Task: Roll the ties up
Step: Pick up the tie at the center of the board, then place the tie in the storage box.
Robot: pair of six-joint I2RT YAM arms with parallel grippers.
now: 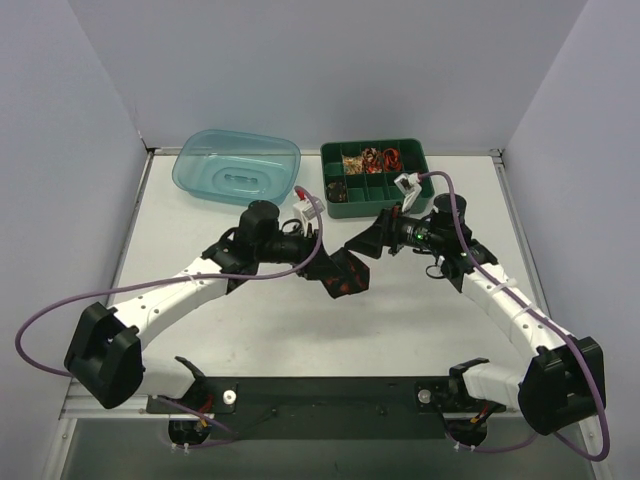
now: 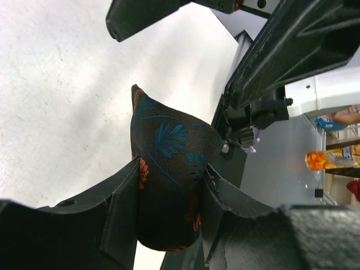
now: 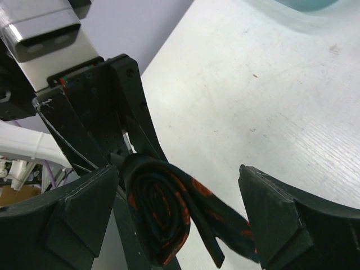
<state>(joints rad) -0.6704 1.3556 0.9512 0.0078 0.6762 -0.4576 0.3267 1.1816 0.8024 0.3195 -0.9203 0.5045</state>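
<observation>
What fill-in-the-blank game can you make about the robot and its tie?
1. The left claw is ____ on the tie.
2. The right claw is ____, with its fingers apart on either side of the tie.
3. The tie is wound into a ____.
4. The box with compartments at the back of the table is coloured ____.

Missing words: shut; open; roll; green.

Left hand [image 2: 171, 191] clamped, right hand [image 3: 177, 180] agape

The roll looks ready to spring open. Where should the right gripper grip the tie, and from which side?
Likely across the rolled tie on its rounded sides, trapping the loose tail. Come from its spiral end, which faces the open right gripper; the left gripper pinches the far part.
</observation>
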